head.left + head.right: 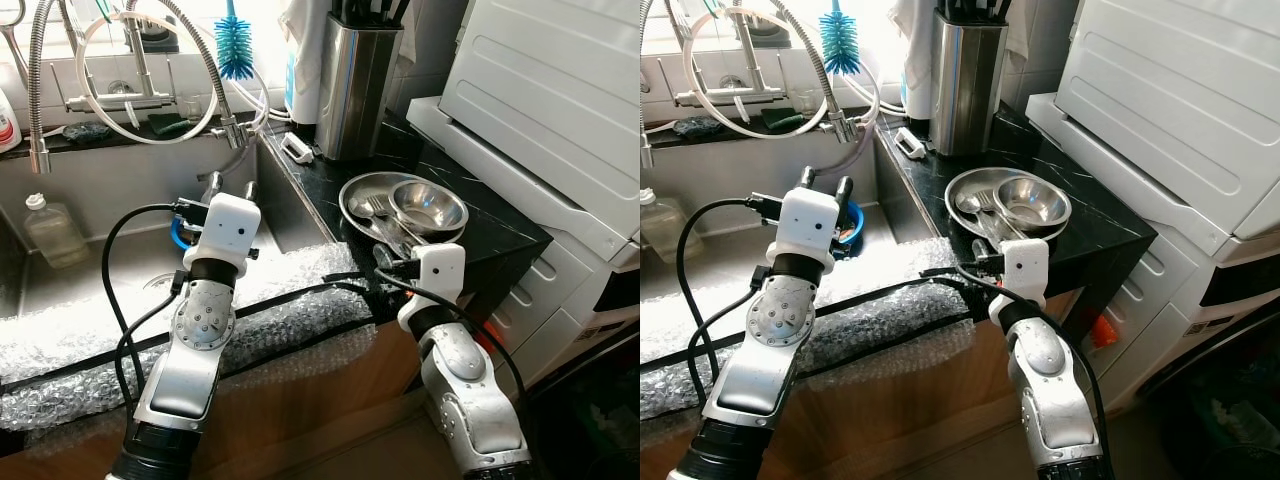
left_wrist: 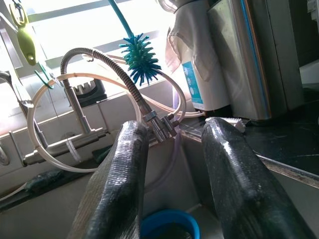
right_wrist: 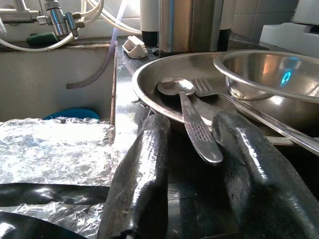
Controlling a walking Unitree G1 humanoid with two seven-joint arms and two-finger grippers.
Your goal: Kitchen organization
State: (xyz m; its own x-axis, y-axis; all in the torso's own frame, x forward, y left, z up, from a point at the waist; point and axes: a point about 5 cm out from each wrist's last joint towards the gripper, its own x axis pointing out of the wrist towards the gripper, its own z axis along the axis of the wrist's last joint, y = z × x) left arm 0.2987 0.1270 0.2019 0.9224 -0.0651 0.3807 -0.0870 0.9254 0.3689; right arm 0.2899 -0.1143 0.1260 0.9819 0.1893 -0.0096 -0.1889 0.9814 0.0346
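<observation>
1. Left eye view: the left hand reaches over the steel sink, its two black fingers parted and grasping nothing, above a blue bowl in the basin. The right hand lies at the near rim of a steel plate on the black desk. The plate carries a small steel bowl, a spoon and a fork. A steel knife block stands behind the plate; a blue bottle brush hangs beside the spring tap hose. Bubble wrap covers the sink's front edge.

2. Right eye view: the same layout; a white appliance stands on the robot's right of the desk, and a plastic bottle rests in the sink at far left.

3. Left wrist view: the left fingers are spread, with the blue bowl below the gap between them and the brush ahead.

4. Right wrist view: the right fingers are released and empty, either side of the spoon's handle tip without touching it; the fork lies just beside the spoon, the small bowl behind.
</observation>
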